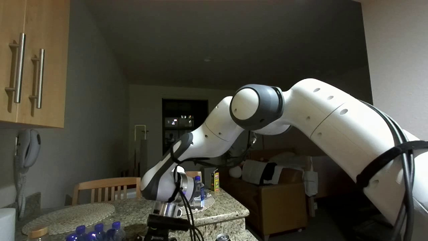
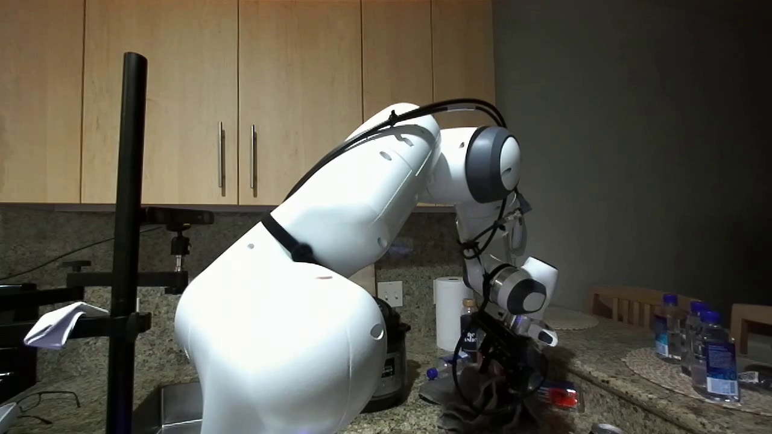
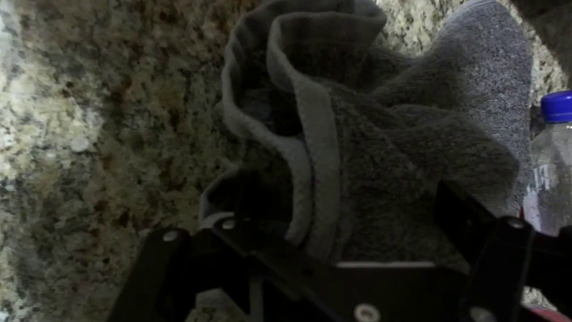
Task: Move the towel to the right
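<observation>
A grey towel [image 3: 429, 147] with a pale hem lies crumpled on the speckled granite counter [image 3: 67, 134] in the wrist view. The towel also shows bunched below the gripper in an exterior view [image 2: 467, 416]. My gripper [image 3: 342, 197] is open over the towel. Its dark fingers stand wide apart with towel fabric and hem between them. I cannot tell how deep the fingertips reach into the folds. In an exterior view the gripper [image 2: 503, 361] points down at the towel. In another exterior view the gripper [image 1: 162, 231] is cut off at the bottom edge and the towel is out of view.
A blue-capped bottle [image 3: 552, 165] lies beside the towel. A red item [image 2: 563, 396], a can [image 2: 606, 428] and a paper towel roll [image 2: 449, 313] are near. Several bottles [image 2: 718, 361] stand on the raised ledge. A pressure cooker [image 2: 392, 361] stands behind the arm.
</observation>
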Robot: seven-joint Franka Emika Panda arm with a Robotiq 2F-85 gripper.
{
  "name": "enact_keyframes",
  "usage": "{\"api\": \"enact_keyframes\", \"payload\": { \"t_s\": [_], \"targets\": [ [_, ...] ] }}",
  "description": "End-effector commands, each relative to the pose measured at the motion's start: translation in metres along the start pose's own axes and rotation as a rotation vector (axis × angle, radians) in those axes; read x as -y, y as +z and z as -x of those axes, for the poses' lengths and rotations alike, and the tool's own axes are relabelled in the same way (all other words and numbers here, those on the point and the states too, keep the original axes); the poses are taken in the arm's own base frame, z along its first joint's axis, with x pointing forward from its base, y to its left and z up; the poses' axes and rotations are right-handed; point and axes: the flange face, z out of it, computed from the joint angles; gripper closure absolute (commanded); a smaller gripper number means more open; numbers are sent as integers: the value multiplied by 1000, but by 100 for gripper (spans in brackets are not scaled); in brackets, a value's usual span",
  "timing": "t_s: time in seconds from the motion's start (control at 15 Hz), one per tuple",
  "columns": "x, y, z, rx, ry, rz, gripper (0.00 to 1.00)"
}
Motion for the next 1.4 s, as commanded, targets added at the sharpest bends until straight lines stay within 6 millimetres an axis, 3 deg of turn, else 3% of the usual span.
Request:
{"api": "enact_keyframes", "payload": {
  "t_s": [0.0, 0.07, 0.13, 0.27, 0.87, 1.13, 1.33],
  "targets": [
    [3, -2, -11, -11, -35, -97, 0],
    [5, -3, -13, -19, -40, -119, 2],
    [6, -4, -15, -25, -39, -132, 27],
    [7, -5, -17, -27, -51, -147, 29],
    [-3, 3, -13, 3, -47, -158, 88],
    [0, 0, -2, 29, -32, -126, 96],
    [7, -4, 5, 40, -12, -81, 92]
  ]
}}
